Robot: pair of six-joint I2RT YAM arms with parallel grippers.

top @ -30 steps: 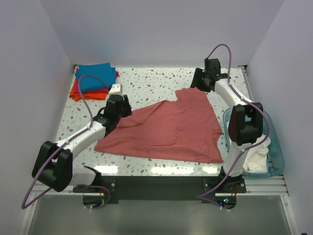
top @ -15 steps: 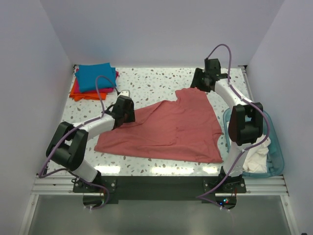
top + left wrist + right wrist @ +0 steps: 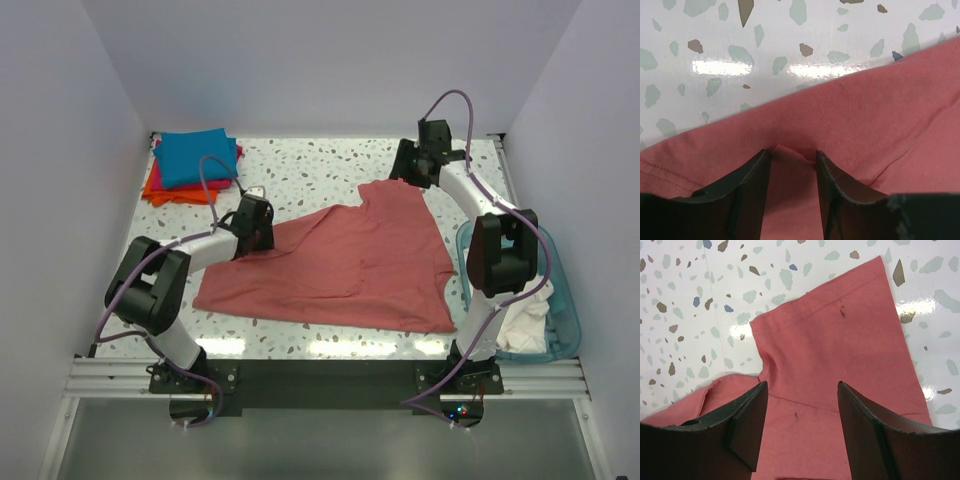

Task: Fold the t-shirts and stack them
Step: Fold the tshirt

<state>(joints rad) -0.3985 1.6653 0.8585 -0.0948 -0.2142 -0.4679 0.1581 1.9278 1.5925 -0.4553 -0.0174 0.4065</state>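
Looks like we're right at the start of folding the big one. The salmon-red shirt (image 3: 350, 265) lies spread and a bit rumpled across the middle of the desk (image 3: 320, 172), with no fold in it yet. The finished pile sits in the 10 o'clock corner, teal-blue shirt (image 3: 197, 158) on top and an orange shirt (image 3: 158, 190) peeking out underneath. The left gripper (image 3: 792, 156) is down on the shirt's edge at about 10 o'clock, part open and closing, with a little ridge of red cloth between its fingers, so I wouldn't call that a grab yet. The right gripper (image 3: 801, 386) is spread wide with nothing in it, hanging over the sleeve end up at 1 o'clock. My guess for the next move: the left one closes on the cloth, the right one has to drop and pinch its own bit of cloth, then both lift together and carry that far edge toward 6 o'clock, kept level so it doesn't bunch. There's a blue tub (image 3: 568, 300) at 4 o'clock with a white cloth (image 3: 525, 320) in it. As for brands, labels or writing, I can't spot any. The shirts look plain and no tag shows.
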